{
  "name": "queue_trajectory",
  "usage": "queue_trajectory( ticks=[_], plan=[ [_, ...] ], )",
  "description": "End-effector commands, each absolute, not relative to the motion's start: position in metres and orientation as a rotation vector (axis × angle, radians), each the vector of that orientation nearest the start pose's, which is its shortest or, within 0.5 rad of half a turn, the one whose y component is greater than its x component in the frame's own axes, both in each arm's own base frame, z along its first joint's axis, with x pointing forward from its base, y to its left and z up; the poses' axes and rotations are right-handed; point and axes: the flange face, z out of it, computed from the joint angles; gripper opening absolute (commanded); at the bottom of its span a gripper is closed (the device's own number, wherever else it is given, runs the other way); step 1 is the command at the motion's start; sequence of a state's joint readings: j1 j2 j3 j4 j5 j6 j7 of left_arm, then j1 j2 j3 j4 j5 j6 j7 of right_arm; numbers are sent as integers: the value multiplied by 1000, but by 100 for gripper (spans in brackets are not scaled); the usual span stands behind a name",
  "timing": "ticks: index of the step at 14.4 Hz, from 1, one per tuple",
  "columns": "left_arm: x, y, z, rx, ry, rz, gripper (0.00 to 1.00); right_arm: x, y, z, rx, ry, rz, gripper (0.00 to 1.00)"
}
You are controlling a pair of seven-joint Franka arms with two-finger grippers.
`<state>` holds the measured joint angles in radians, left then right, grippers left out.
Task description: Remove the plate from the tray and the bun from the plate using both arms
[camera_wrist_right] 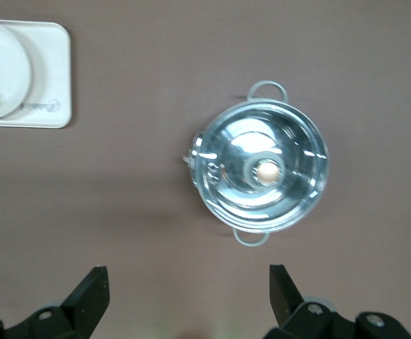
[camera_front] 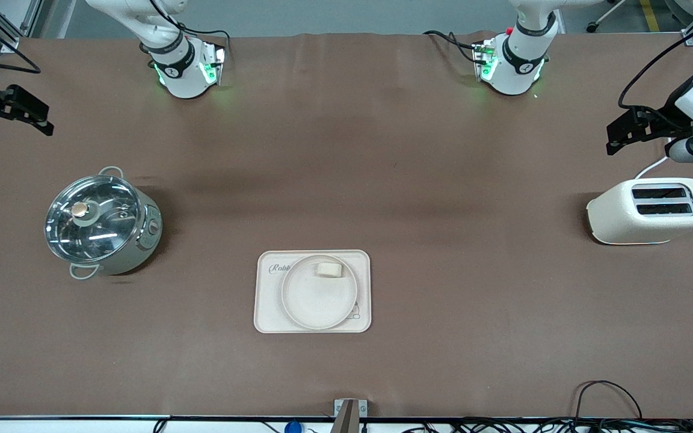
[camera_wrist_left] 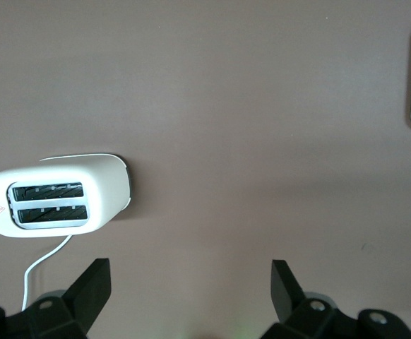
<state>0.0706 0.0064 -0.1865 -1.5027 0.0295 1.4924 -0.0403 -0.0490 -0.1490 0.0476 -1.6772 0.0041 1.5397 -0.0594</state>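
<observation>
Step in hand: we judge nothing is lifted yet; the plate (camera_front: 319, 293) sits on the tray (camera_front: 268, 316), and the bun (camera_front: 329, 270) lies on the plate, close to its rim on the side farther from the front camera.
Tray: it rests mid-table, nearer the front camera than both arm bases, about midway between the two ends.
Left gripper (camera_wrist_left: 191, 286): we see its fingers spread wide and empty, high over the left arm's end of the table, with the toaster (camera_front: 650, 210) on the table below it; it waits.
Right gripper (camera_wrist_right: 189, 289): likewise parted and holding nothing, up over the right arm's end of the table, above the pot (camera_front: 101, 222); it is moving.
Doing it well: we would bring one gripper down on the plate's raised rim at a bare stretch away from the bun, pinch rim only, and lift level so the bun does not roll. We would let the other gripper take the bun from above with a light squeeze, since it looks soft.
Sharing the work: we would have each arm come in from its own end, so the wrists do not cross over the tray.
Around: the lidded pot and the toaster stand well apart from the tray.
In the way: nothing stands between either gripper and the tray. The plate nearly spans the tray's shorter width, leaving little room for a finger outside the rim there.
</observation>
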Motion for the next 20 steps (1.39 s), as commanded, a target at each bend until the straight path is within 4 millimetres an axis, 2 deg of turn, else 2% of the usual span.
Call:
queue_trajectory(
  ticks=[1, 2, 3, 5, 7, 12, 14, 16, 17, 19, 20],
  plan=[
    [545, -57, 651, -3094, 108, 11, 100, 516, 69, 618, -3088, -76, -80, 100],
    [545, -57, 651, -3094, 106, 11, 100, 526, 94, 601, -3084, -80, -79, 100],
    [545, -57, 651, -3093, 103, 8, 100, 542, 119, 571, -3079, -72, -41, 100],
    [547, -56, 652, -3094, 99, -1, 100, 563, 168, 528, -3065, -117, -47, 100],
    [547, -55, 650, -3093, 96, 3, 100, 583, 211, 490, -3051, -86, -75, 100],
    [551, -53, 643, -3093, 90, 27, 100, 611, 302, 382, -2959, 110, -77, 100],
    [551, -53, 643, -3093, 90, 25, 100, 622, 326, 345, -2920, 200, -59, 100],
    [550, -53, 641, -3093, 90, 32, 100, 625, 354, 304, -2916, 212, -72, 100],
    [551, -54, 641, -3095, 85, 32, 100, 628, 359, 294, -2910, 191, -106, 100],
    [551, -53, 640, -3095, 85, 39, 100, 637, 350, 274, -2918, 201, -116, 100],
    [551, -53, 640, -3095, 88, 41, 100, 642, 348, 274, -2927, 190, -130, 97]
  ],
)
